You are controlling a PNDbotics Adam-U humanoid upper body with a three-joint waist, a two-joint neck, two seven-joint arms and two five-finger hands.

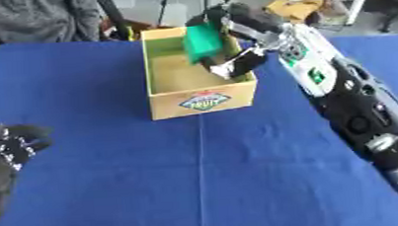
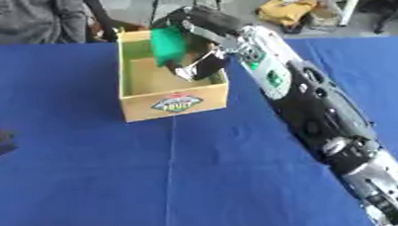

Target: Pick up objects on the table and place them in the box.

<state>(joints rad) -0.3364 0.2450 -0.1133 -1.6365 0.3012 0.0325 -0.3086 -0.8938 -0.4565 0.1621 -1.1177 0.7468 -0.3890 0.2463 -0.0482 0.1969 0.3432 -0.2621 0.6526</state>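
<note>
Left robot hand (image 1: 5, 146) cropped by the edge; green object (image 1: 203, 42) blurred, partly behind right fingers (image 1: 234, 66).

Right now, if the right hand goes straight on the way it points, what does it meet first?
Probably nothing close by: the right hand holds the green object over the open box, fingers pointing sideways across it. Depth is unclear.

Lab or workshop: blue-clothed table (image 1: 198, 184), stand legs (image 1: 168, 3), floor clutter (image 1: 296, 7).

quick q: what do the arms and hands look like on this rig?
The right arm is mostly black with silver joints and green-and-white panels on the forearm; its black right hand has silver parts. The left hand is black with silver detailing, at the lower left.
</note>
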